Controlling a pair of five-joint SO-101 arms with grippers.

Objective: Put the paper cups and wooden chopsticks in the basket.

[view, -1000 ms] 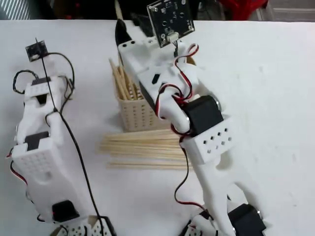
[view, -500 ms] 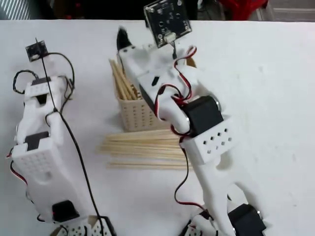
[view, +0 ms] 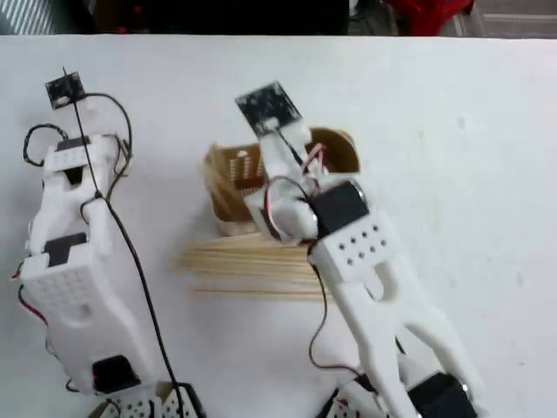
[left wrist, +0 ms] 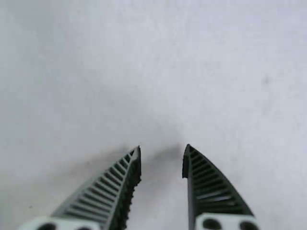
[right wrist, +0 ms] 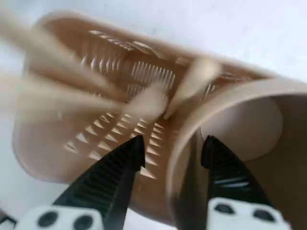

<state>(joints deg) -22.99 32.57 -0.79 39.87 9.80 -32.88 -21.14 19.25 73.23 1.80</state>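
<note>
A tan lattice basket (view: 228, 196) stands mid-table with a brown paper cup (view: 339, 150) in its right part and several wooden chopsticks (view: 213, 170) leaning in its left part. More chopsticks (view: 244, 266) lie in a flat pile on the table in front of it. My right gripper (right wrist: 172, 143) is open inside the basket, one finger in the cup (right wrist: 240, 124) and one outside its rim, by the basket wall (right wrist: 62, 124). Over bare white table, my left gripper (left wrist: 162, 151) is open with nothing between its fingers.
The left arm (view: 70, 235) sits folded along the table's left side, with black cables trailing around it. White table (view: 470, 131) stretches to the right of the basket and behind it.
The right arm's wrist has tipped down and pulled toward the front, bringing its gripper from behind the basket into it. The left arm has not moved.
</note>
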